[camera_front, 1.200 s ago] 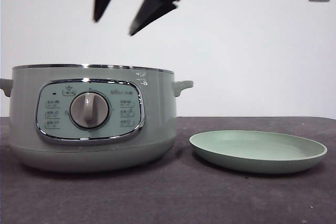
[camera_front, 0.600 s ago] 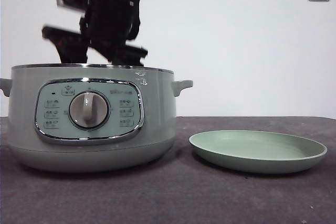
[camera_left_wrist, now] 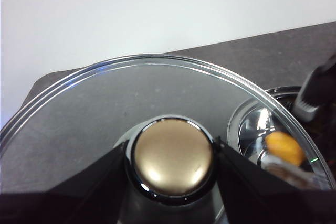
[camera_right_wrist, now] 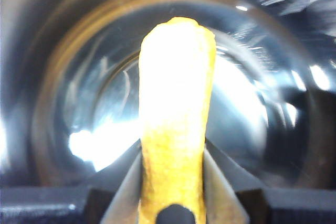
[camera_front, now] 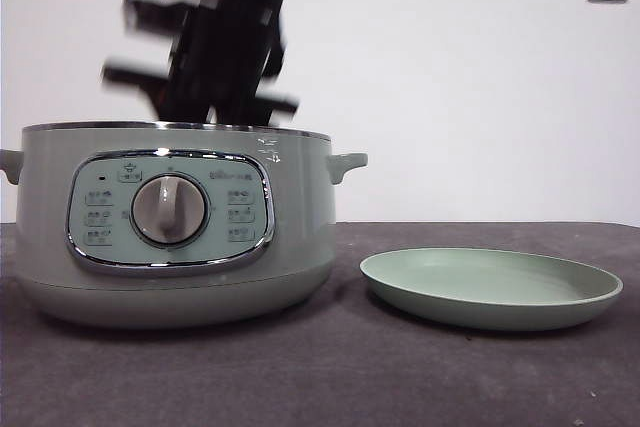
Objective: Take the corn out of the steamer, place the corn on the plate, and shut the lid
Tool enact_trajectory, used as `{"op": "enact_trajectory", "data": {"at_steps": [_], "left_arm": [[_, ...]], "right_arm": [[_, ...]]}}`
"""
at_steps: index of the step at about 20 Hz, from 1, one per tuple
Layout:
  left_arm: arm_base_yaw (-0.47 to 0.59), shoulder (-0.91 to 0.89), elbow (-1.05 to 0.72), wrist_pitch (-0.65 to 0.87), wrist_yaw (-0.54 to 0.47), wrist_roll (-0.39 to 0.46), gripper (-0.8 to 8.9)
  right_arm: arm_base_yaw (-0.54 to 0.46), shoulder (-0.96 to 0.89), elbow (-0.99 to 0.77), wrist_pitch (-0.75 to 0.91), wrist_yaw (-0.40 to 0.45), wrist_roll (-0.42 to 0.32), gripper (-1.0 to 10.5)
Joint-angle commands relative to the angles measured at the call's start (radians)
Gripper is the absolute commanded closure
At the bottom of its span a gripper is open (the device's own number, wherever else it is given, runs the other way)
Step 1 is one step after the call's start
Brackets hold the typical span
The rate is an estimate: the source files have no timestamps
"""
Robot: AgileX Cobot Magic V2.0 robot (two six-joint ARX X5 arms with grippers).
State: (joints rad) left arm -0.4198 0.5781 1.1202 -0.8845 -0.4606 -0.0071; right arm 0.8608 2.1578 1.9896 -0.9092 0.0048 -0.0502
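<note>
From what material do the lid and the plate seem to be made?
The lid looks like clear glass, since the table shows through it, with a shiny, metallic-looking knob. The plate looks like matte pale green plastic or ceramic, with no glare; which one is unclear.

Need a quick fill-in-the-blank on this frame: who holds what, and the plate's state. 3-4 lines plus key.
1. The right pincer is shut on the ____, inside the steamer.
2. The left pincer grips the lid by its ____.
3. The plate beside the steamer holds ____.
4. In the front view, the steamer's top is ____, with no lid on it.

Missing words: corn; knob; nothing; open
</note>
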Motion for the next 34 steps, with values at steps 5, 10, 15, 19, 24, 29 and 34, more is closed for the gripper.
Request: {"op": "enact_trajectory", "data": {"at_steps": [5, 10, 15, 19, 24, 29, 34], "left_arm": [[0.0, 0.103, 0.014, 0.141, 0.125, 0.012, 8.22], [0.0, 0.192, 0.014, 0.233, 0.238, 0.011, 8.22], [-0.001, 0.251, 0.014, 0.249, 0.287, 0.008, 8.22], [-0.001, 0.273, 0.014, 0.274, 0.308, 0.007, 8.22], [-0.001, 0.299, 0.014, 0.286, 0.312, -0.001, 8.22], [-0.001, 0.313, 0.014, 0.286, 0.311, -0.001, 8.22], [-0.001, 0.327, 0.014, 0.286, 0.311, -0.001, 8.22]], "right_arm": [[-0.13, -0.293, 0.002, -0.356, 0.027, 0.01, 9.6], [-0.265, -0.354, -0.001, -0.467, 0.039, 0.04, 9.6], [-0.343, -0.357, -0.171, -0.468, 0.056, 0.061, 9.6], [-0.365, -0.357, -0.397, -0.37, 0.057, 0.079, 9.6], [-0.362, -0.357, -0.654, -0.045, 0.072, 0.098, 9.6], [-0.356, -0.357, -0.788, 0.175, 0.134, 0.102, 9.6], [-0.356, -0.357, -0.833, 0.235, 0.133, 0.102, 8.0]]}}
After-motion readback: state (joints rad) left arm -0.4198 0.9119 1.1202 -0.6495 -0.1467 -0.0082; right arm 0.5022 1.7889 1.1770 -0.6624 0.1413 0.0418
